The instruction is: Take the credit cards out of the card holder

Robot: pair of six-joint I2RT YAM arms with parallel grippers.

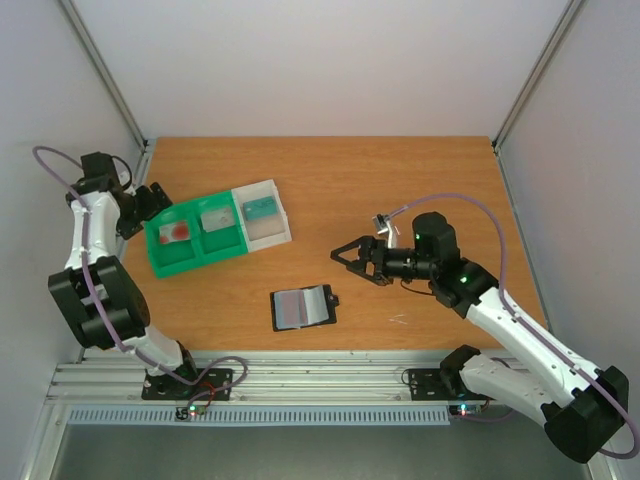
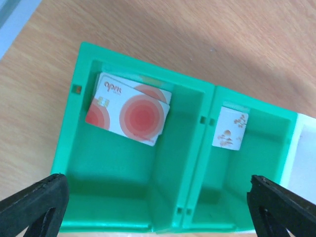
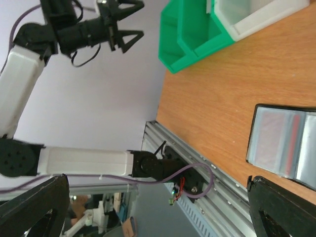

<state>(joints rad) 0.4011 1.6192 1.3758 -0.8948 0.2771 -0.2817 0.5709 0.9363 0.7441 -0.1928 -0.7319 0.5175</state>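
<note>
The black card holder (image 1: 300, 308) lies open on the table near the front, its pale pockets up, with a reddish card showing inside; it also shows in the right wrist view (image 3: 285, 142). Whitish credit cards with red blotches (image 2: 129, 109) lie in the green tray's (image 2: 148, 207) left compartment, and a white card with small orange marks (image 2: 230, 128) lies in the compartment beside it. A teal card (image 1: 260, 208) lies in the clear-white box. My left gripper (image 1: 150, 210) is open and empty at the tray's left side. My right gripper (image 1: 345, 258) is open and empty, right of and behind the holder.
The green tray (image 1: 165, 262) and the clear-white box (image 1: 283, 228) stand together at the back left. The metal rail (image 1: 330, 380) runs along the table's front edge. Frame posts rise at both back corners.
</note>
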